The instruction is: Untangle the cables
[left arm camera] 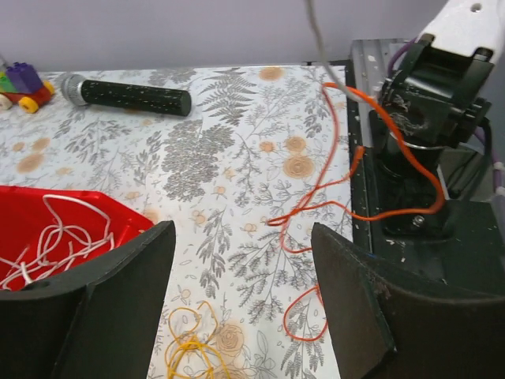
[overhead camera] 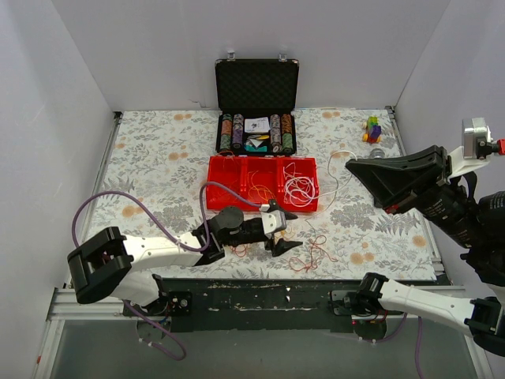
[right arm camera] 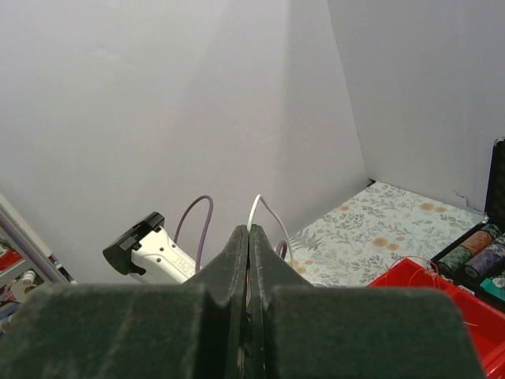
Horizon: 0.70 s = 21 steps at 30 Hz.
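Note:
The cables (overhead camera: 312,254), a loose tangle of thin orange, yellow and reddish wires, lie on the flowered cloth near the front edge. My left gripper (overhead camera: 293,230) hovers low just left of them, open. In the left wrist view its jaws (left arm camera: 241,237) stand wide over bare cloth, with a yellow wire (left arm camera: 186,341) and an orange wire (left arm camera: 314,207) between and beyond them, neither touched. My right gripper (overhead camera: 349,164) is raised at the right and shut (right arm camera: 249,230) on a thin white cable (right arm camera: 257,207), which trails down (overhead camera: 338,183) toward the red tray.
A red tray (overhead camera: 237,204) holding white cables (overhead camera: 298,188) sits mid-table. Behind it stands an open black case (overhead camera: 256,83) of chips. A toy (overhead camera: 372,128) and a black microphone (left arm camera: 130,95) lie at the far right. White walls close in on three sides.

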{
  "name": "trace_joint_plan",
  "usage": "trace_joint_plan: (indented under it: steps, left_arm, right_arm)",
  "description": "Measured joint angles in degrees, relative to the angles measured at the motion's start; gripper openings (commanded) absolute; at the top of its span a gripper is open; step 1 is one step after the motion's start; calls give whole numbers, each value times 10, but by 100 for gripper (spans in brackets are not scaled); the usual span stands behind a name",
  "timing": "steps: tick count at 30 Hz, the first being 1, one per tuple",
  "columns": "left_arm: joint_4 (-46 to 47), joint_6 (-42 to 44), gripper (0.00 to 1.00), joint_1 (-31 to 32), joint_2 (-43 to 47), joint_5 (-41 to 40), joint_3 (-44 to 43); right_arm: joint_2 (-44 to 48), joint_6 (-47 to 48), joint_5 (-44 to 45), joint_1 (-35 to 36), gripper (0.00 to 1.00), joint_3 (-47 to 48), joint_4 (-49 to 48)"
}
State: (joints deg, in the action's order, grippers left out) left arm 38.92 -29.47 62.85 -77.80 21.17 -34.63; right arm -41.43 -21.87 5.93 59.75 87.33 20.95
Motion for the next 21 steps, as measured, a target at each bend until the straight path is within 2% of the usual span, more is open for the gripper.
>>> trace_joint_plan:
  steps: [4, 14, 21]
  left_arm:
    - [5, 0, 72, 0, 0, -28, 1]
    - [26, 3, 72, 25, -14, 69, 5]
    - [62, 33, 73, 48, -43, 63, 5]
  right_arm:
    - [5, -3, -4, 0, 1, -1, -2]
    - [1, -6, -21, 0, 1, 5, -5]
    - [2, -11, -32, 0, 1, 2, -16]
